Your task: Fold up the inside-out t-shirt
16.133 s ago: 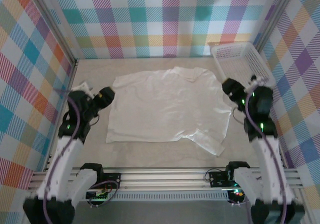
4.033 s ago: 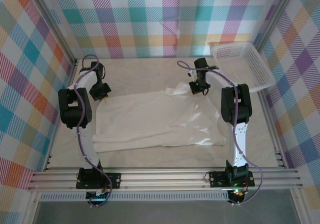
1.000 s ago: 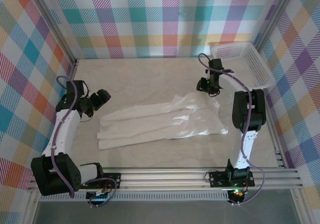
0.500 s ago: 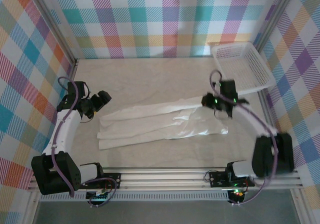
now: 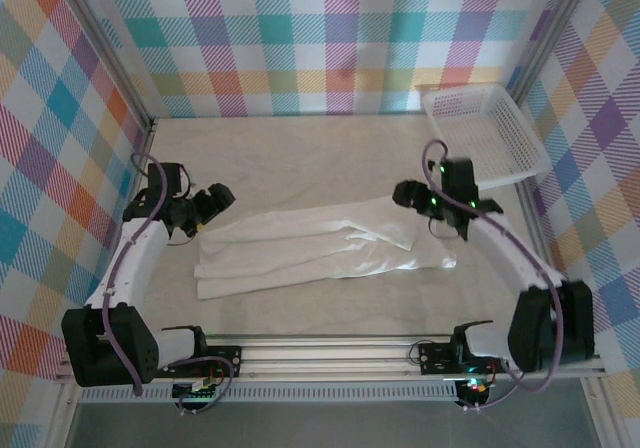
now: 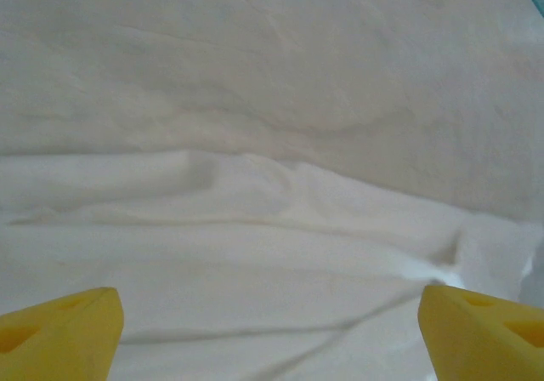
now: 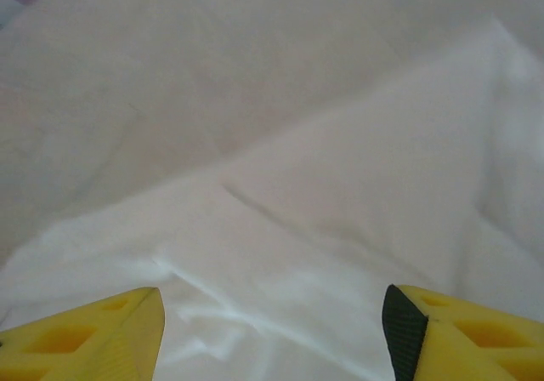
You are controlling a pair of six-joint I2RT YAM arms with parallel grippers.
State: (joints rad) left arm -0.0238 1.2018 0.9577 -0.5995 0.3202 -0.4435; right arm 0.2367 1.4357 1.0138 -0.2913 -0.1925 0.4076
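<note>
T-shirt [image 5: 320, 251] folded into long band, axis running left-right.

Left claw [image 6: 270, 334], right claw [image 7: 272, 334] — spread (wide)

The surface [image 5: 300, 148] is a pale beige, cloth-like mat, lightly creased. Two items lie directly on it. The white t-shirt [image 5: 320, 253] lies at the middle, folded into a long, narrow, layered band that runs left to right, with its right end slightly farther back. A white lattice basket [image 5: 480, 133] occupies the far right corner, apart from the t-shirt.
</note>
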